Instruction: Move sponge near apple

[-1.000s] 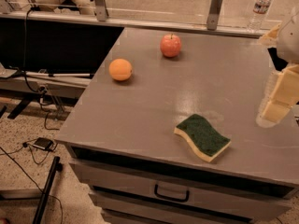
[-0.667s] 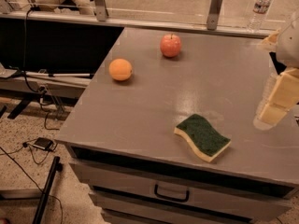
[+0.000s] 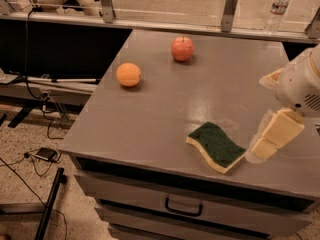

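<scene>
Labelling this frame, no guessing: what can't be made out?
All in the camera view:
Cream-padded gripper, right of the wavy green-topped yellow sponge: its arm is cut off by the right edge.
Clear plastic water bottle at the back: label too small to read.
Grey drawer cabinet: lower part cut off by the bottom edge.
</scene>
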Tool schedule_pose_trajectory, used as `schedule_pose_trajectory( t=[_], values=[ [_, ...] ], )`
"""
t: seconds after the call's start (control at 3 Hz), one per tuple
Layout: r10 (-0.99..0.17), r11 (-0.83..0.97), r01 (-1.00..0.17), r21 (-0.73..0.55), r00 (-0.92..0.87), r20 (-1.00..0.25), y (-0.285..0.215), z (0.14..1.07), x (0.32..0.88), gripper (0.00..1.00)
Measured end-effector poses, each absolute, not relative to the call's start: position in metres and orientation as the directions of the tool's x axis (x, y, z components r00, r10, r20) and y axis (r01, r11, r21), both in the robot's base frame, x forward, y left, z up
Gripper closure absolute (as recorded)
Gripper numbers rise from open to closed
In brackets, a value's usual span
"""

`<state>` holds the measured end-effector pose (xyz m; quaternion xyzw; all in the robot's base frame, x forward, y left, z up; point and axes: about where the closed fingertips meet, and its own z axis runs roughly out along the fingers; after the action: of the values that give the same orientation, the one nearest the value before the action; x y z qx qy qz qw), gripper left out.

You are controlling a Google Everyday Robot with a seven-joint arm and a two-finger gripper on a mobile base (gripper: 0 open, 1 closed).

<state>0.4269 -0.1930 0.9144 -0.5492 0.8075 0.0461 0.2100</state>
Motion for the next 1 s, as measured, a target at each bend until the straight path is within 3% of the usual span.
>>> schedule_pose_trajectory(
  t=[0.33,0.67,1.0],
  values=[
    [-0.810,0.448,-0.888,-0.109,-0.350,-0.471,-0.1629,0.8617,0.4186,0.00],
    [-0.808,0.451,-0.885,-0.112,-0.352,-0.472,-0.1615,0.8580,0.4186,0.03],
    [-0.809,0.450,-0.886,-0.113,-0.350,-0.472,-0.1608,0.8587,0.4182,0.26]
  ],
)
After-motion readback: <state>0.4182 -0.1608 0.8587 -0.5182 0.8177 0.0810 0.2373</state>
